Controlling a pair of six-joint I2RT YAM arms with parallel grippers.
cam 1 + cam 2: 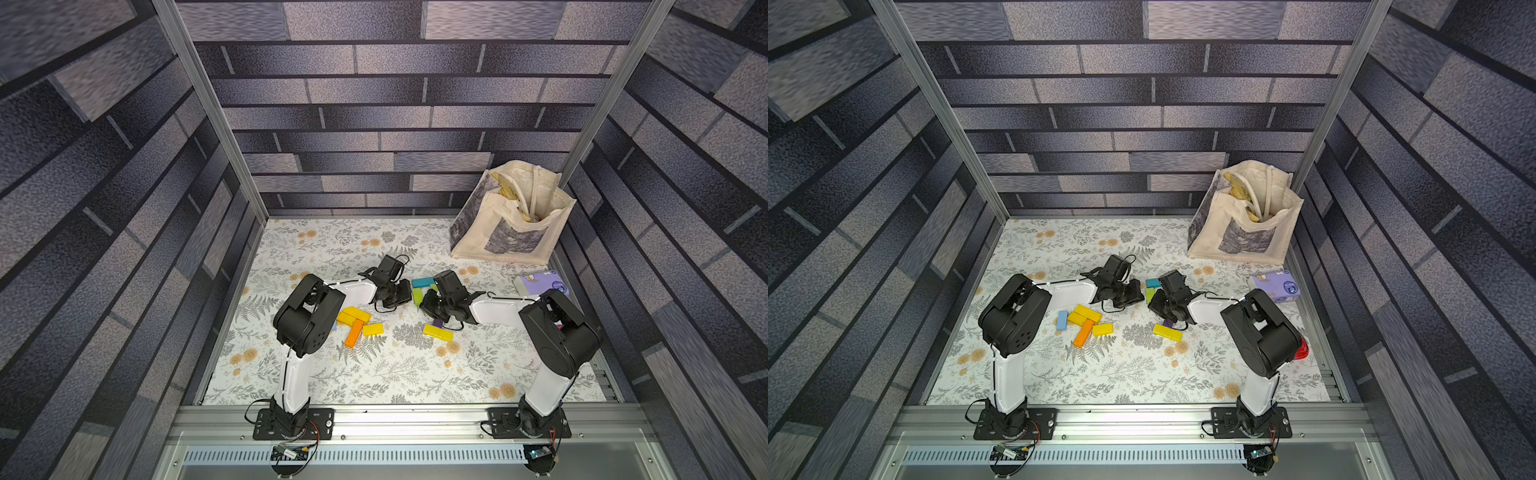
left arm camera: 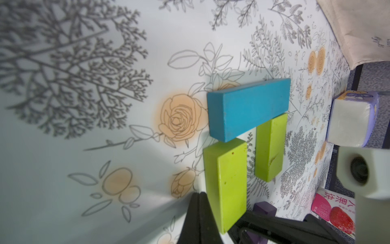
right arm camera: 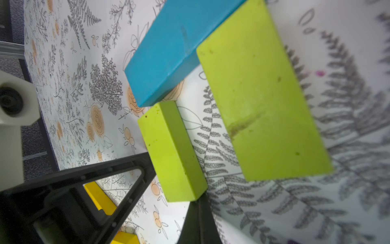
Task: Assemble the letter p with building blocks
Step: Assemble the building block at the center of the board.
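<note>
In both top views the teal block (image 1: pixel 423 283) and lime blocks (image 1: pixel 417 296) lay between the arms; a yellow block (image 1: pixel 437 332) lay 9-to-3 at 6 o'clock from them, nearer the right arm. Left wrist view: the left gripper (image 2: pixel 198 219) was closed, empty. Right wrist view: the right gripper (image 3: pixel 196 221) was closed, empty.

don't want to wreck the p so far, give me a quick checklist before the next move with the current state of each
1. left gripper shut, nothing held: ok
2. right gripper shut, nothing held: ok
3. teal block meets the end of the lime green block and of the other lime green block: ok
4. bowl closed opposite the teal block: not ok, the gap between the lime pair is open
5. purple block free to pick: cannot tell, partly hidden by the right gripper
6. yellow blocks and orange block lying loose, apart from the letter: ok
</note>
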